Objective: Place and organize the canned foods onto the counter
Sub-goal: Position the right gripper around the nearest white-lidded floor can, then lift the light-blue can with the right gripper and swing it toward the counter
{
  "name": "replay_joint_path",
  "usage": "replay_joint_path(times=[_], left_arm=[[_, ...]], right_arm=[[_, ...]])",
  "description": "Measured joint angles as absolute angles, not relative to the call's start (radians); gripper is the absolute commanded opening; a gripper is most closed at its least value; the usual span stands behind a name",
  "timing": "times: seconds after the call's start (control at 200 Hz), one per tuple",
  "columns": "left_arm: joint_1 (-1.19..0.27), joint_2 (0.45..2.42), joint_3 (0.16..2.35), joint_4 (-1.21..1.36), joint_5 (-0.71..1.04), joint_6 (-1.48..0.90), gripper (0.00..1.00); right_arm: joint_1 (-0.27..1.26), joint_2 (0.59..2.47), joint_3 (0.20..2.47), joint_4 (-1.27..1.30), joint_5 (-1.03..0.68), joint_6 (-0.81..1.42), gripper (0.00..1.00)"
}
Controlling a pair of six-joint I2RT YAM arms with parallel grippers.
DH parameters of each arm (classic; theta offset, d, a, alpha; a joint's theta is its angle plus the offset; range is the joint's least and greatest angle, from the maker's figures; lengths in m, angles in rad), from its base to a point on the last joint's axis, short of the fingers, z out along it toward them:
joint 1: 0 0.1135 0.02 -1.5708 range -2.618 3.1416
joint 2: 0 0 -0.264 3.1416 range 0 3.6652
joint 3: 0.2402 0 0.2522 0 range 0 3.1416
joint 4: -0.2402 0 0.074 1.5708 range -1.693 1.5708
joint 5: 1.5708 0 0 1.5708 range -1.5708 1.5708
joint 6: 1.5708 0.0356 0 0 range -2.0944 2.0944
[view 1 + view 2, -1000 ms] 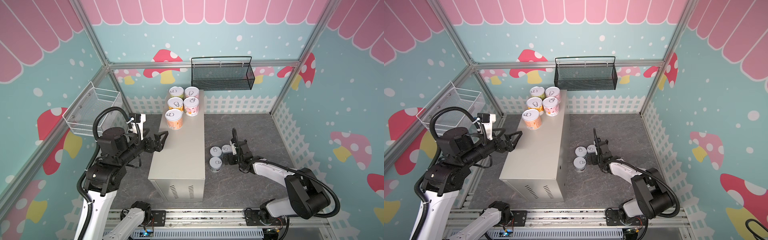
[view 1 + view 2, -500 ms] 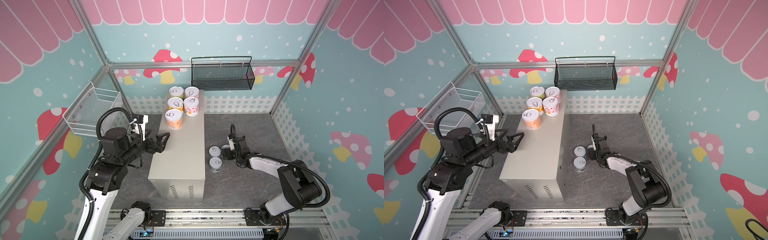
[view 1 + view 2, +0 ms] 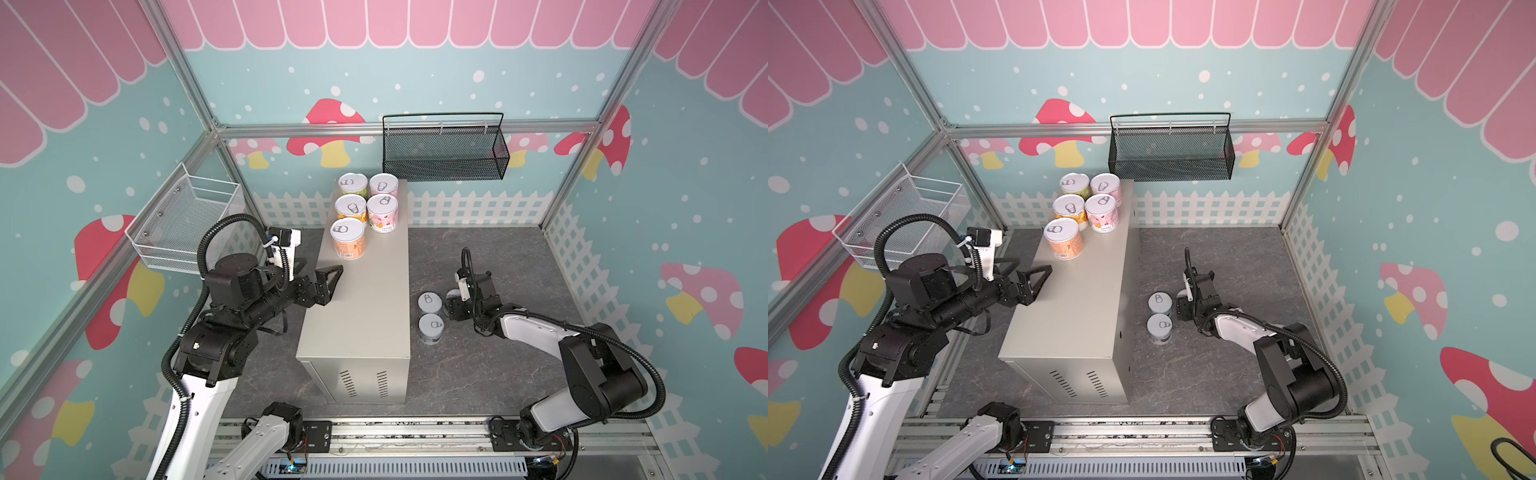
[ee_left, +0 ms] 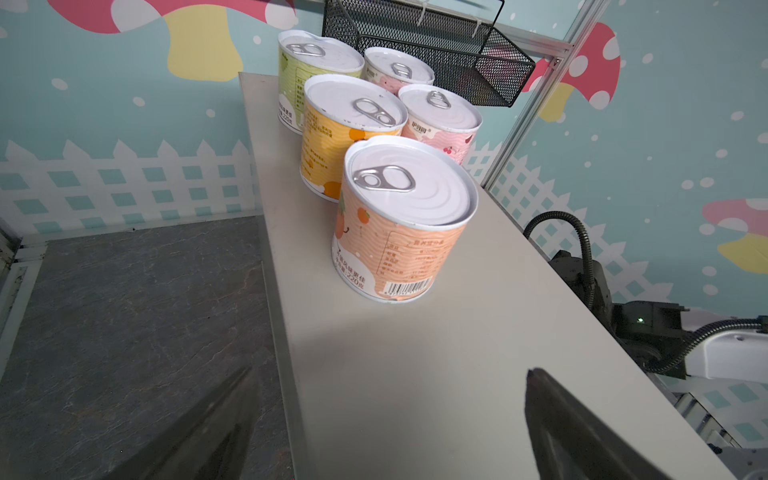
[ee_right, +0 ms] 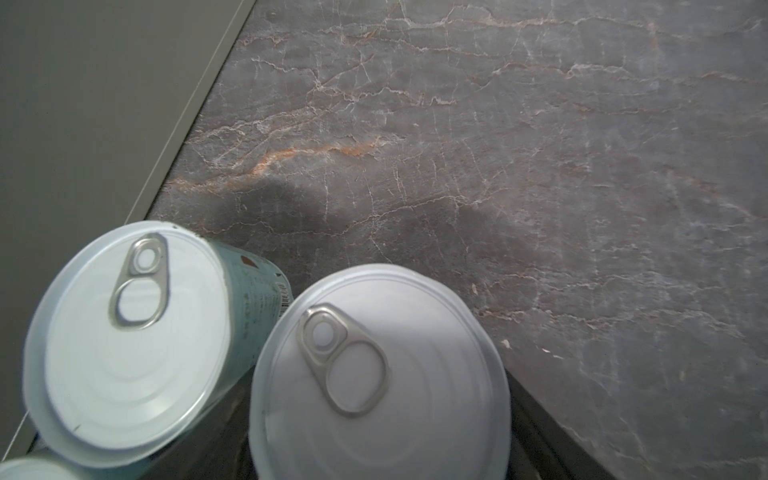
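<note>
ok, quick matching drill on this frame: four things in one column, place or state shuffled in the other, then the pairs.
Things
1. orange can
2. green can
3. left tool
4. black mesh basket

Place or state
a. hangs on the back wall
b. open and holding nothing, at the left edge of the counter
c. back left of the can group on the counter
d. front of the can group, alone in its row

Pairs: 1-d, 2-c, 3-b, 4-a

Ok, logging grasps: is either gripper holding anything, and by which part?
Left gripper: nothing, jaws open. Right gripper straddles the sides of a short round silver-lidded can; whether it grips cannot be told.
</note>
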State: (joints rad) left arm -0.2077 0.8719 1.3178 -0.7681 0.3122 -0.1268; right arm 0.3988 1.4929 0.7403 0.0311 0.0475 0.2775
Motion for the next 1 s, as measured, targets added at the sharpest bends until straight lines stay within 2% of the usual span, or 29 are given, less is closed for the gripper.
replay_joint_path(times=[0.33, 0.54, 0.76, 1.001], left_arm=[[-0.251, 0.892, 1.336, -0.766, 0.412, -0.127, 0.99], [-0.368, 0.939, 1.395, -0.783, 0.449, -0.117, 1.00], [-0.435, 0.942, 1.431, -0.815, 0.440, -0.093, 1.00], [-0.440, 0.943, 1.441, -0.851, 0.357, -0.056, 1.00]], right_arm=[[0.399, 1.286, 0.855, -0.161, 0.062, 0.201, 0.68], [0.399, 1.215, 0.995, -0.307, 0.023, 0.145, 0.68], [0.398, 1.145, 1.187, -0.464, -0.146, 0.054, 0.67], [0.402, 1.106, 1.414, -0.567, -0.374, -0.011, 0.66]])
